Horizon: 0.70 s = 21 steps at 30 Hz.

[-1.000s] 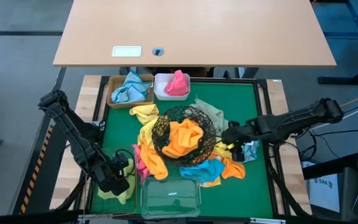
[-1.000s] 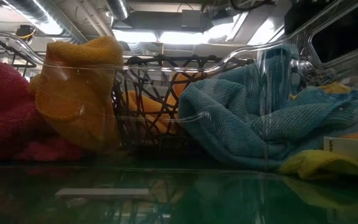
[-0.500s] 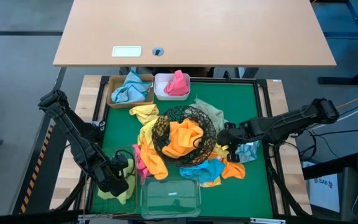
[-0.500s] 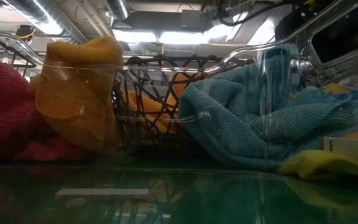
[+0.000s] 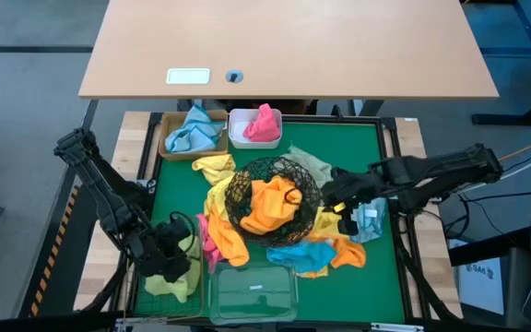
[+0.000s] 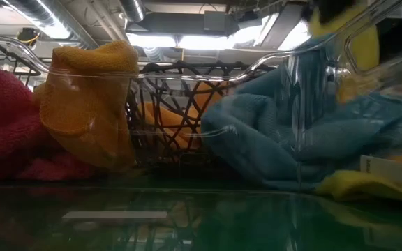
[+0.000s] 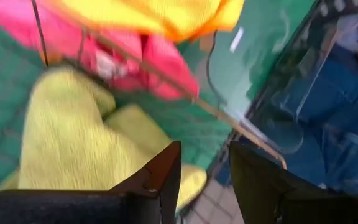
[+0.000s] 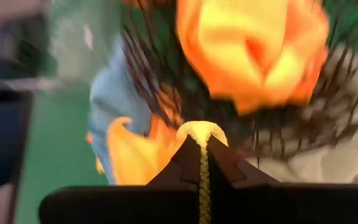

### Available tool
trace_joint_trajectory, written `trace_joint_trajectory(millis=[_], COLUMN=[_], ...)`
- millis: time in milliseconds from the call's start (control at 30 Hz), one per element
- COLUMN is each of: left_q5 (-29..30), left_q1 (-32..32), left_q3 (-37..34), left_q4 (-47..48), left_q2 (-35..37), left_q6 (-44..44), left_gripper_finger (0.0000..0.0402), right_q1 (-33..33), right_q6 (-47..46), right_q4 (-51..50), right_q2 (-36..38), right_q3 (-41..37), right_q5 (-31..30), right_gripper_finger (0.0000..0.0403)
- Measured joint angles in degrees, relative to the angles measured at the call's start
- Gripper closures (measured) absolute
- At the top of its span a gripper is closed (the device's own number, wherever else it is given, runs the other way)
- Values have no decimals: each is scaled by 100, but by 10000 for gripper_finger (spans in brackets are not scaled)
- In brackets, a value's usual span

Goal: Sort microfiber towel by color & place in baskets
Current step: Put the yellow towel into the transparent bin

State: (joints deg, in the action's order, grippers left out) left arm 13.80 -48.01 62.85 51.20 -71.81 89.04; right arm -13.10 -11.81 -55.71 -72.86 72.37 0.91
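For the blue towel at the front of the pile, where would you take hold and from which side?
Grip the blue towel on its raised fold at the front edge, coming straight down from above. It lies crumpled on the mat between the wire bowl and the clear box, with orange towels overlapping its right end, so the left front part looks freest. The right claw is nearest but already pinches a yellow towel.

Left gripper point(image 7: 202, 180) with fingers parted, nothing between them, hanging over a lime-yellow towel point(image 7: 73, 143) on the green wire-mesh basket point(image 7: 166, 81). A pink towel point(image 7: 148, 59) and an orange towel point(image 7: 160, 15) lie beyond, clear plastic box point(image 7: 278, 118) beside.
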Motion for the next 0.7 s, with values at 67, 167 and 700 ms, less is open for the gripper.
trace_joint_trajectory(millis=[67,167,700], left_q5=[312,623,1995], left_q1=[23,106,881], left_q3=[0,0,0], left_q4=[0,-16,-245], left_q2=[0,0,-2], left_q6=[-187,-445,-1355], left_gripper_finger=[274,274,274], right_q1=[0,0,0], right_q6=[8,54,653], right_q4=[4,64,1831], right_q2=[0,2,7], right_q3=[393,938,2252], right_q5=[-1,-25,422], right_gripper_finger=[399,400,401])
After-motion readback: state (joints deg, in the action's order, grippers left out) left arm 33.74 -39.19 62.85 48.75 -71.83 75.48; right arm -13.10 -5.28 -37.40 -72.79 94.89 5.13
